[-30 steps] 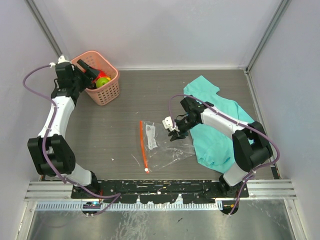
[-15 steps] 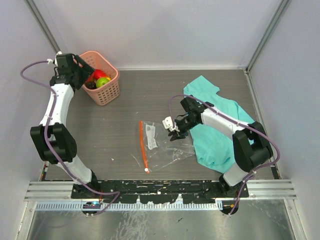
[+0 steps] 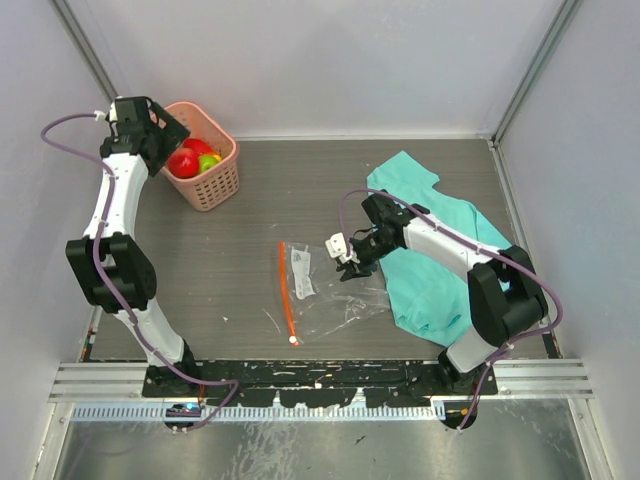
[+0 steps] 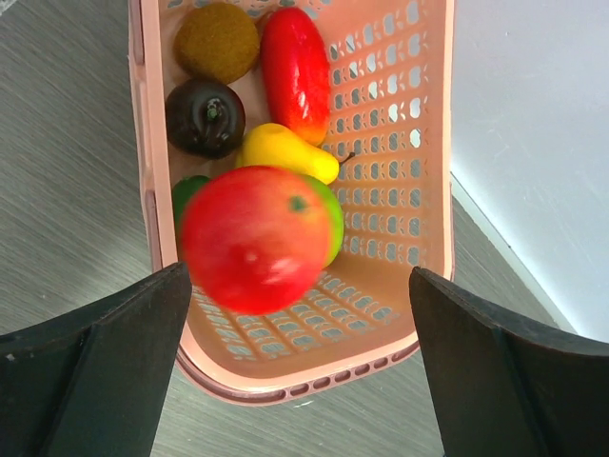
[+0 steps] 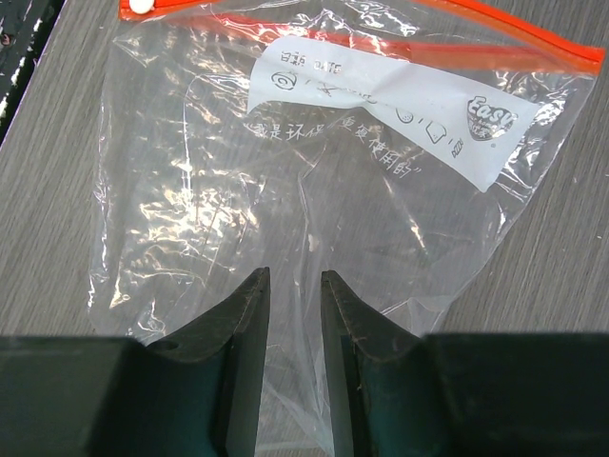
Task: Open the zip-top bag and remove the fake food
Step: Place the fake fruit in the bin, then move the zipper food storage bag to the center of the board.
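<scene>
Our left gripper [image 4: 300, 286] hangs with fingers spread wide, touching nothing; the red-green fruit [image 4: 257, 238] shows between them and lower, in the pink basket [image 4: 146, 143] with the other fake food [image 4: 295, 71], so we should lift straight up, clear of the rim. Our right gripper [image 5: 293, 281] is part open above the zip-top bag [image 5: 209, 190], which lies ahead of its fingertips and looks empty.

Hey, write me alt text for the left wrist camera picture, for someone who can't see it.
A pink basket on a grey table holds fake food: a large red-and-green fruit, slightly blurred, beside a yellow pear, a dark fruit, a brown one and a long red one. The left tool is open, its dark fingers at the bottom corners.
</scene>
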You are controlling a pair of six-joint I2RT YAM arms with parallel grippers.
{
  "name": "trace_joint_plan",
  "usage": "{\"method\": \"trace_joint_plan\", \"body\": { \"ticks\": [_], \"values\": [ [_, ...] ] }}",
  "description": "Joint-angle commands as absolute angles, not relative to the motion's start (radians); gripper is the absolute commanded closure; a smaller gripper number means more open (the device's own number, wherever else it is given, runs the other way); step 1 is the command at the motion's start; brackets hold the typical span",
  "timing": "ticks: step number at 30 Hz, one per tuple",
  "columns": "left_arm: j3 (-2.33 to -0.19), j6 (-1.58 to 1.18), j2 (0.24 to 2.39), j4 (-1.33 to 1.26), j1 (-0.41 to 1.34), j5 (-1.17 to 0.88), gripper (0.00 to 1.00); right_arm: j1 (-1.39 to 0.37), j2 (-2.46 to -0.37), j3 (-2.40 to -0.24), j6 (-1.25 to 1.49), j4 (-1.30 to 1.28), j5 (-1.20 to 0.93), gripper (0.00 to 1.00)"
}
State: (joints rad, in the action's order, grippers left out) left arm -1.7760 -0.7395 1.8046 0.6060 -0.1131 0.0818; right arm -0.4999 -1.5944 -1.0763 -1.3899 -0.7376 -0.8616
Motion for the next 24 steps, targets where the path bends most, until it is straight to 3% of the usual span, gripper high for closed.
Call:
{"method": "trace_joint_plan", "body": {
  "ticks": [1,10,24],
  "values": [
    [-1.830,-0.707,1.789,0.600,-0.105,0.115,0.02,-0.495,-1.562,-1.078,-1.407,-0.724,-0.877,0.66],
    [-1.681,-0.678,1.647,0.466,-0.104,0.063,0.02,-0.492,-1.553,-1.080,-1.404,-0.723,-0.879,0.66],
    [-0.807,-0.781,1.040,-0.344,-0.106,-0.430,0.02,-0.467,-1.517,-1.089,-1.409,-0.752,-0.903,0.62]
  ]
}}
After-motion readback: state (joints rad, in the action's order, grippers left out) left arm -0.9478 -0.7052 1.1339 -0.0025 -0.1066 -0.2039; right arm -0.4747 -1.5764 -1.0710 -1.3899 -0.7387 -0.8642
